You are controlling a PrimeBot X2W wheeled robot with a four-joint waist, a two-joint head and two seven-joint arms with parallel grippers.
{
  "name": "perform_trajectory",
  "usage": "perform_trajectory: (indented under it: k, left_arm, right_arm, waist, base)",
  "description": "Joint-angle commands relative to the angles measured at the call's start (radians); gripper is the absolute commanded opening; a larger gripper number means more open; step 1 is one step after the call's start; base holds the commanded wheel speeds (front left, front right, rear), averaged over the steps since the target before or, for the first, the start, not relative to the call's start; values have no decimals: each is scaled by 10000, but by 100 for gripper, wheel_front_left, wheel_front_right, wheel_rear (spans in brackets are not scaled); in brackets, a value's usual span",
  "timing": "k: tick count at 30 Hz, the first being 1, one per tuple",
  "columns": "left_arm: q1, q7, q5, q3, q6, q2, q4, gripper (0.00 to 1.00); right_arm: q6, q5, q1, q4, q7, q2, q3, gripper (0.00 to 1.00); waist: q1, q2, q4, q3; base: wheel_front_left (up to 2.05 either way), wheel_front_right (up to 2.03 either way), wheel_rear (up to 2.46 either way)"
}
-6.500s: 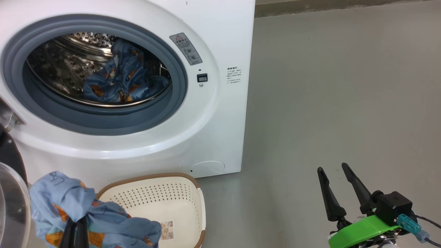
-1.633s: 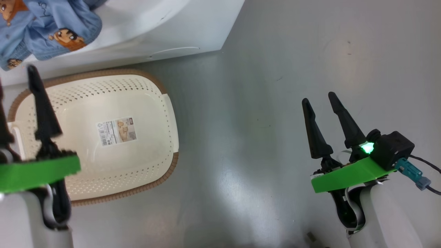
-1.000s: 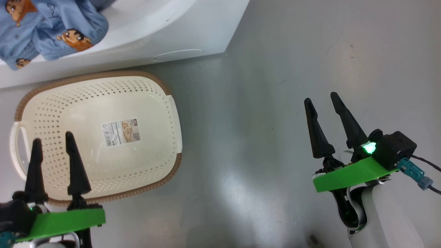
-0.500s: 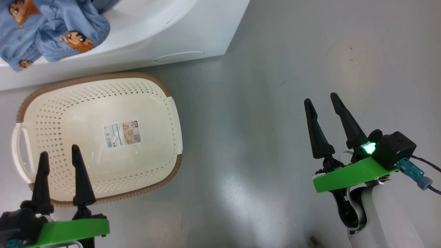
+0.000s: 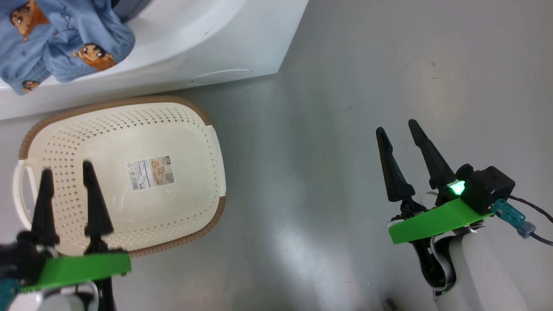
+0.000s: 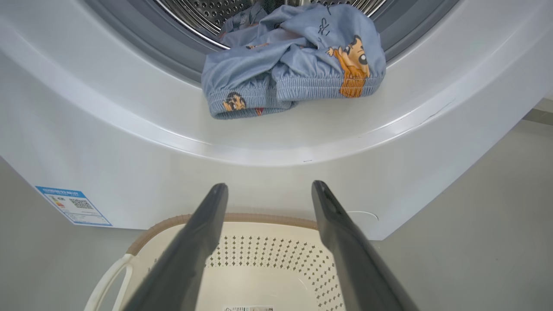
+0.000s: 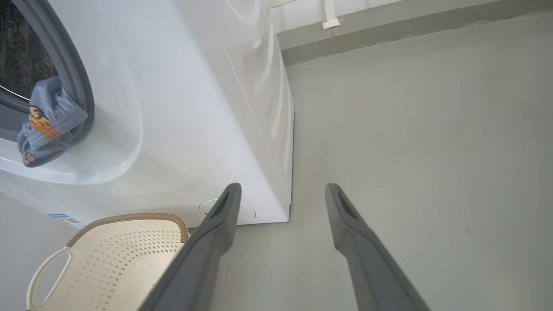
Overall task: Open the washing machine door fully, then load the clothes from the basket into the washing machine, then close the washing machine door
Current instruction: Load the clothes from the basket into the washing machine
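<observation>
The clothes point(image 6: 293, 60) spill from the mouth of the machine point(image 6: 276, 142) over its white lip. The basket point(image 5: 108, 102) stands on the floor point(image 5: 345, 65), just before the machine's base. The left gripper point(image 5: 65, 167) hovers over the basket's left end, jaws wide apart, holding nothing. The right gripper point(image 5: 395, 126), equally wide and holding nothing, is over the floor well right of the basket.

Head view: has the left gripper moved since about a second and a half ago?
Yes. Against the basket, the left gripper has drawn back from the washing machine: its tips were up at the far rim and are now over the basket's floor.
</observation>
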Motion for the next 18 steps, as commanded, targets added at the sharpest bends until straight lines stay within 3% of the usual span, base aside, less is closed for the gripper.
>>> perform_trajectory:
  k: [1,10,18]
  left_arm:
    - [-269,-51,144,342,-111,184,-112,100]
    - [-2514,165,0,591,-63,609,435,100]
    - [-4046,1542,-208,448,-110,1049,1043,100]
  right_arm:
    - [62,102,194,-165,-74,53,250,100]
    - [62,229,110,-104,-74,54,379,100]
    - [62,319,114,-95,-74,54,360,100]
  waist:
    - [0,0,-18,-10]
    - [0,0,-133,-85]
    - [0,0,-234,-86]
  base:
    - [0,0,0]
    - [0,0,0]
    - [0,0,0]
